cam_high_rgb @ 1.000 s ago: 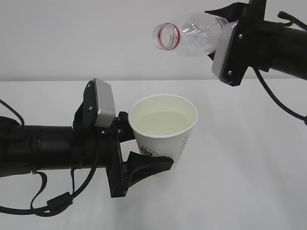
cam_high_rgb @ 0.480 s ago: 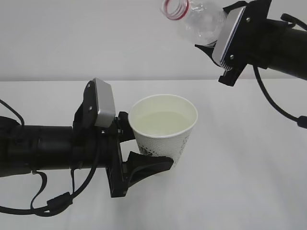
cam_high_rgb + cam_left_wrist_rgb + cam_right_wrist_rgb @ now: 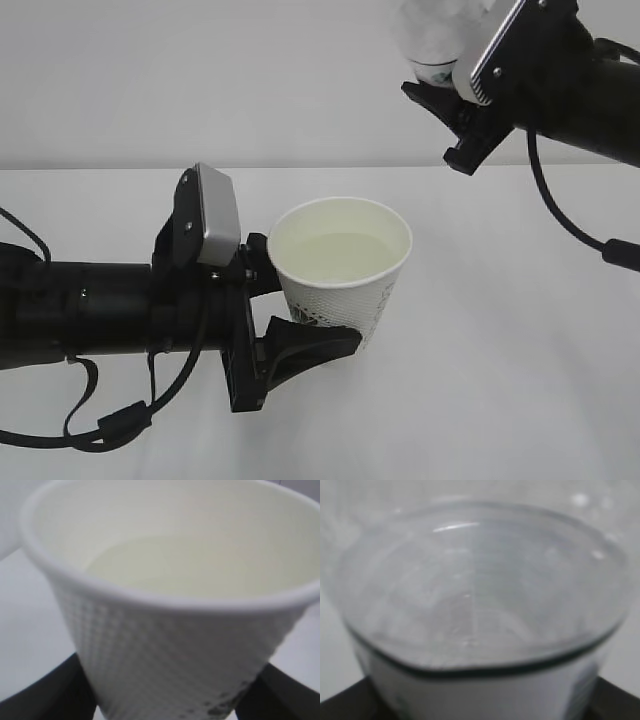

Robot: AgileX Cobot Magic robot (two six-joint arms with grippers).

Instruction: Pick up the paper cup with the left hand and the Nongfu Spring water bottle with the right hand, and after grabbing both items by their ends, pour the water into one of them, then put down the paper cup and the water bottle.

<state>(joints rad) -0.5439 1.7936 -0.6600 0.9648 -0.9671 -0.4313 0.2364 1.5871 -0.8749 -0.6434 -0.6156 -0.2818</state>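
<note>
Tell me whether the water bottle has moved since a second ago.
Yes. The Nongfu Spring water bottle has swung up and right, away from the paper cup; its neck is now out of frame.

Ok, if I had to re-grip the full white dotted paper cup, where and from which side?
Take the white dotted paper cup low on its tapered wall, from the side, as the left gripper does now. It stands upright with water near the brim, so keep clear of the rim.

dotted matt paper cup (image 3: pixel 345 275), clear glossy plastic bottle (image 3: pixel 432 35) – ribbed
</note>
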